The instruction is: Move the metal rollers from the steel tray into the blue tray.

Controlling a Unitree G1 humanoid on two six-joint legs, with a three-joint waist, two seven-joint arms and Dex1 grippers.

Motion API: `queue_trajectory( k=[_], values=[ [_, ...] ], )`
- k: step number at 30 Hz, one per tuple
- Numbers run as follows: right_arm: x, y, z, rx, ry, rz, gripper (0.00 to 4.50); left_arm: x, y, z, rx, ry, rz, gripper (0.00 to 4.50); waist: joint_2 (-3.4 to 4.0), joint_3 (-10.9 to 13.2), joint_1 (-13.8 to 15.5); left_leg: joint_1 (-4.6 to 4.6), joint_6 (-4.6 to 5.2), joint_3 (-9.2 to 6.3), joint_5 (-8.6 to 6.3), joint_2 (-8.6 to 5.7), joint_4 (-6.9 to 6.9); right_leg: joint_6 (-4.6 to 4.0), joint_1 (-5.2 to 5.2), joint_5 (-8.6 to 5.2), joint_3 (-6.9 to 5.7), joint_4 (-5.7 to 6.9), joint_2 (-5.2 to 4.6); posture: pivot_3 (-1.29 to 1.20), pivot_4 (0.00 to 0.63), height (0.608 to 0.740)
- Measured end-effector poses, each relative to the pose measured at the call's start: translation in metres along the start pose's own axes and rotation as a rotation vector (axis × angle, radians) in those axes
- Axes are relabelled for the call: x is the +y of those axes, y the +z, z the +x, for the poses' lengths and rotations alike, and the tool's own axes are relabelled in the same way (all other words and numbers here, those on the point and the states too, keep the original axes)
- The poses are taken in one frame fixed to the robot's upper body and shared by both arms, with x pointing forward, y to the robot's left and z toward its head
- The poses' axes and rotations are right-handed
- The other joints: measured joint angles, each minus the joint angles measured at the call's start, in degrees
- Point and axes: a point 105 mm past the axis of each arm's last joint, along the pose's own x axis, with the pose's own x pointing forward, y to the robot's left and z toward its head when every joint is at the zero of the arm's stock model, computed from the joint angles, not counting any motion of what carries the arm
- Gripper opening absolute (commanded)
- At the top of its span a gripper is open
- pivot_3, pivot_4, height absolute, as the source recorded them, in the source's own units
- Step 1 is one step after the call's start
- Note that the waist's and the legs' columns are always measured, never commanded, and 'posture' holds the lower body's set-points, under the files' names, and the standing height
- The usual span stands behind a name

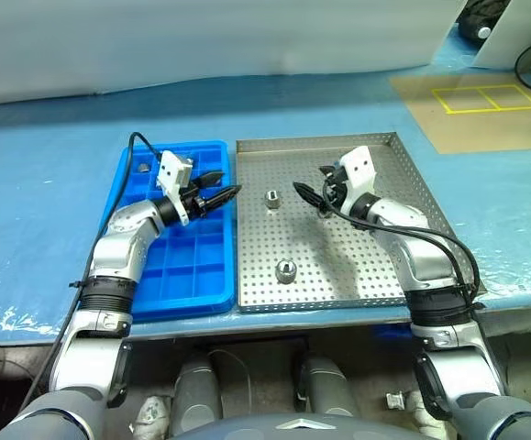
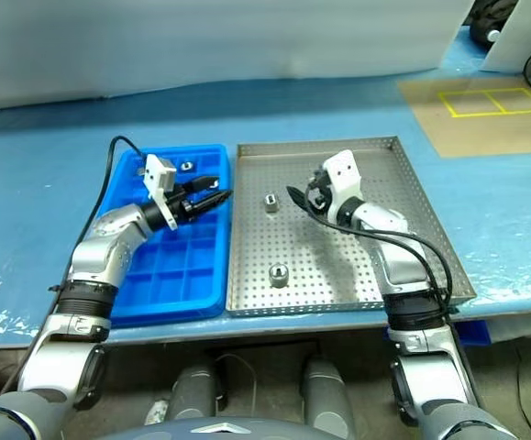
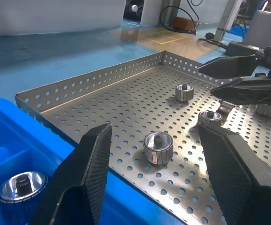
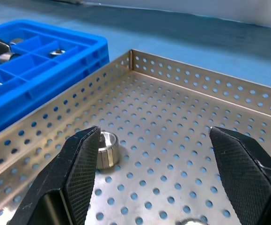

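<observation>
Both arms hover level, tips angled toward each other.
Left gripper point(image 1: 231, 192) over blue tray point(image 1: 212, 293) inner edge, jaws parted, empty.
Right gripper point(image 1: 304, 191) above steel tray point(image 1: 338, 275), jaws wide, empty, likely lining up nearest roller point(image 1: 271, 197).
Second roller point(image 1: 285, 269) near front rim.
Some rollers point(image 2: 186, 166) already in blue compartments.

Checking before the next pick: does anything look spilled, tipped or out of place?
Nothing stands out. The remaining metal rollers lie inside the steel tray, some already sit in the blue tray, and none lie on the blue table cover.
</observation>
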Motion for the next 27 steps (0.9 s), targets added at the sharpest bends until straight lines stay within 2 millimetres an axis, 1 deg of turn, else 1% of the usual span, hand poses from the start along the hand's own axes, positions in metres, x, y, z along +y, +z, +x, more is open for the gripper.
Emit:
queue_trajectory(
  k=[2,6,8,11,12,14,17,19,23,27],
  values=[
    [0.004,0.000,0.004,-0.002,0.016,-0.002,3.83,0.000,0.000,0.000,-0.001,0.000,0.001,3.09,0.00,0.00,0.05,-0.02,0.01,0.00,0.00,-0.01,0.00,0.00,0.00,0.00,0.00,-0.01,-0.01,-0.21,0.150,0.740],
    [0.003,-0.002,0.005,0.005,0.025,0.004,3.83,-0.001,0.000,-0.001,0.006,-0.015,0.006,3.09,-0.01,0.00,0.26,-0.03,0.01,0.00,-0.01,-0.01,0.00,0.00,0.00,0.00,-0.01,-0.02,-0.01,-0.19,0.150,0.740],
    [0.004,-0.003,0.007,0.011,0.036,-0.001,3.83,-0.006,-0.001,-0.003,0.031,-0.063,0.020,3.09,-0.01,0.00,0.31,-0.03,0.01,0.00,-0.01,-0.01,0.00,0.00,0.00,0.00,-0.01,-0.01,-0.01,-0.19,0.150,0.740],
    [0.005,-0.005,0.010,0.021,0.053,-0.014,3.83,-0.023,-0.005,-0.008,0.089,-0.185,0.043,3.09,-0.01,0.01,0.35,-0.02,0.01,0.00,-0.01,0.00,-0.01,0.00,0.00,0.00,-0.01,-0.01,-0.01,-0.19,0.150,0.740],
    [0.005,-0.005,0.010,0.023,0.053,-0.013,3.83,-0.025,-0.004,-0.008,0.093,-0.203,0.046,3.09,-0.01,0.01,0.34,-0.02,0.01,0.00,0.00,0.01,-0.01,0.00,0.00,0.00,-0.01,-0.01,-0.01,-0.19,0.150,0.740],
    [0.005,-0.005,0.011,0.024,0.054,-0.012,3.83,-0.022,0.000,-0.005,0.088,-0.206,0.058,3.09,-0.02,0.01,0.40,-0.01,-0.01,0.00,0.01,0.01,-0.01,-0.01,0.00,0.01,-0.01,0.02,-0.01,-0.20,0.150,0.740],
    [0.007,-0.003,0.009,0.020,0.073,-0.020,3.83,-0.012,0.013,0.008,0.078,-0.209,0.106,3.09,-0.02,0.01,0.78,-0.01,-0.01,0.00,0.01,-0.06,0.01,-0.04,0.01,0.03,0.04,0.03,-0.03,-0.23,0.150,0.740],
    [0.008,-0.002,0.004,0.022,0.088,-0.032,3.83,-0.011,0.016,0.017,0.072,-0.230,0.126,3.09,-0.02,0.01,0.96,-0.01,0.01,0.00,0.00,-0.10,0.02,-0.04,0.01,0.04,0.08,0.01,-0.04,-0.26,0.150,0.740],
    [0.010,0.003,-0.013,0.037,0.132,-0.063,3.83,-0.020,0.009,0.041,0.075,-0.299,0.112,3.09,-0.06,0.02,1.34,-0.07,0.09,0.03,-0.04,-0.10,0.02,-0.03,0.02,0.05,0.12,-0.11,-0.03,-0.35,0.150,0.740],
    [0.000,0.006,-0.032,0.050,0.097,-0.079,3.83,-0.024,0.001,0.059,0.090,-0.323,0.124,3.09,-0.08,0.01,0.94,-0.05,0.13,0.08,-0.06,-0.09,0.02,-0.02,0.02,0.06,0.15,-0.13,-0.02,-0.42,0.150,0.740]
  ],
)
